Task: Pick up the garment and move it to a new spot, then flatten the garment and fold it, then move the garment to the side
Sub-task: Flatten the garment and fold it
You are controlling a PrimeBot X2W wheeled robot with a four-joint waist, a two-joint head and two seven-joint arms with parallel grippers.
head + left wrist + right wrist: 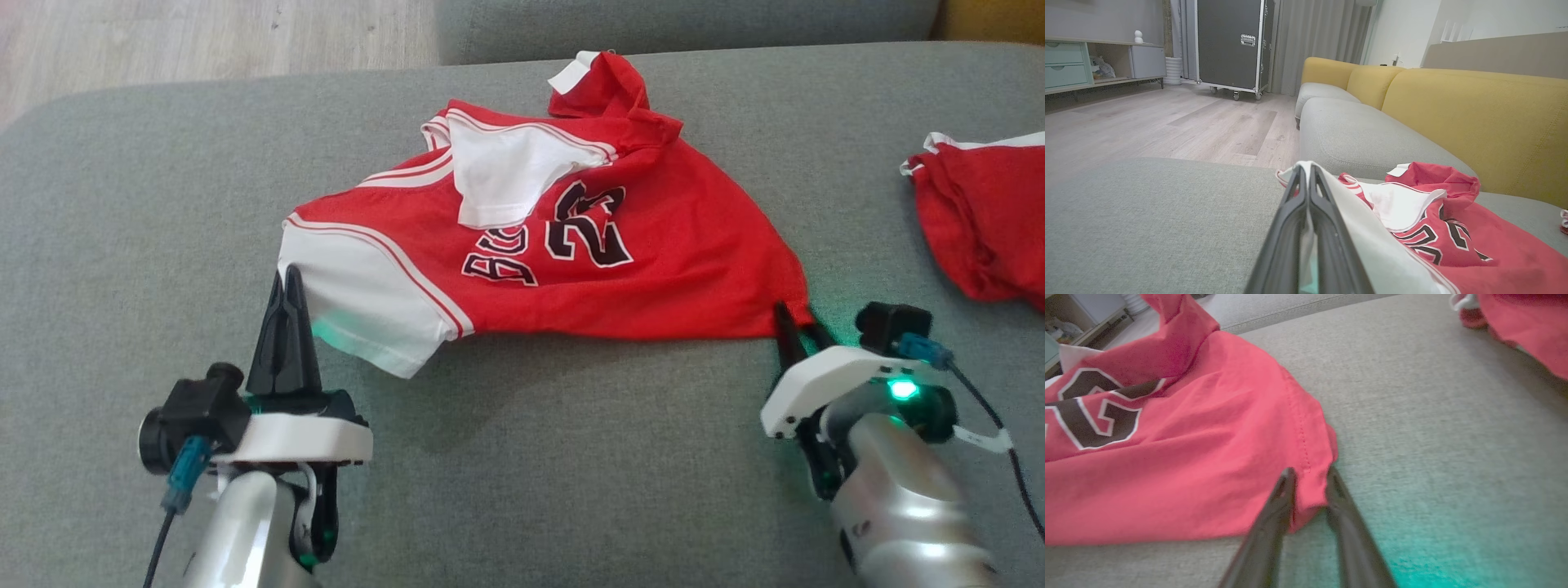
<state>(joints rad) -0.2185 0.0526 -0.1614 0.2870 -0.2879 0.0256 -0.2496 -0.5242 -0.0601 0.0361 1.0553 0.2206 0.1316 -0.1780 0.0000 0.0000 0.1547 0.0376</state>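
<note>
A red jersey, the garment (653,245), with white side panels and dark lettering, lies spread and rumpled on the grey sofa cushion (571,457). My left gripper (287,278) is shut on its white near-left edge; the left wrist view shows white cloth pinched between the closed fingers (1290,228), with the garment (1453,228) trailing to the right. My right gripper (798,320) is at the jersey's red near-right corner. In the right wrist view its fingers (1274,522) stand apart on either side of the hemmed corner of the garment (1188,457), the right gripper (1310,471) open around it.
Another red and white garment (988,212) lies at the cushion's right edge, away from my right arm. Beyond the cushion are a second grey seat (1372,134), yellow backrests (1474,114) and wooden floor (1167,122) with a black wheeled case (1229,41).
</note>
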